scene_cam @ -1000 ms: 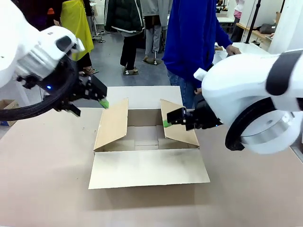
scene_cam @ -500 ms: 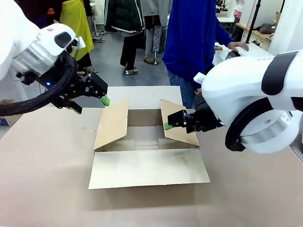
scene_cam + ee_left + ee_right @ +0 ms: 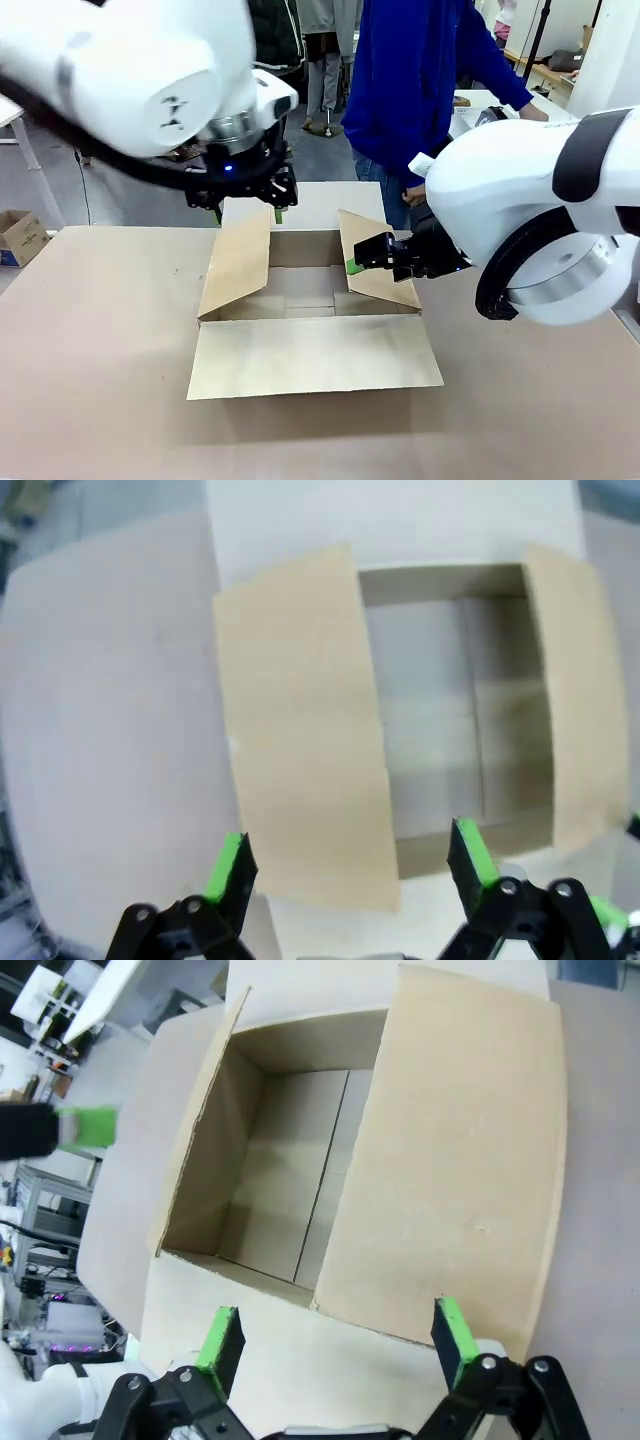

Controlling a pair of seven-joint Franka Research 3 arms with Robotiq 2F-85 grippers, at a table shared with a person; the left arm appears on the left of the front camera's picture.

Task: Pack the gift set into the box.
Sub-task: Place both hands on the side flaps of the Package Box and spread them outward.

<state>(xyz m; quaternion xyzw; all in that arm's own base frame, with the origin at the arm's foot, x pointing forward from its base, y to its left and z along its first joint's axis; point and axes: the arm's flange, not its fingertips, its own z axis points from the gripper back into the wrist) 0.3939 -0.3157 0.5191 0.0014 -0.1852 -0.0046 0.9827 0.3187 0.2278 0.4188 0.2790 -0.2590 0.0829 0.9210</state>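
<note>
The box point(image 3: 310, 365) is open and empty. Left gripper point(image 3: 348, 838) at its 11 o'clock and right gripper point(image 3: 335, 1312) at 3 o'clock both gape open. Next, probably push the side flaps point(image 3: 238, 262) out.

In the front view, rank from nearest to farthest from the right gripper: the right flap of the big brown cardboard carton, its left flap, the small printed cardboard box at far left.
1. Right flap of the brown cardboard carton, just beside the right gripper.
2. Left flap, across the carton's opening.
3. Small printed cardboard box, at the picture's far left edge.
</note>
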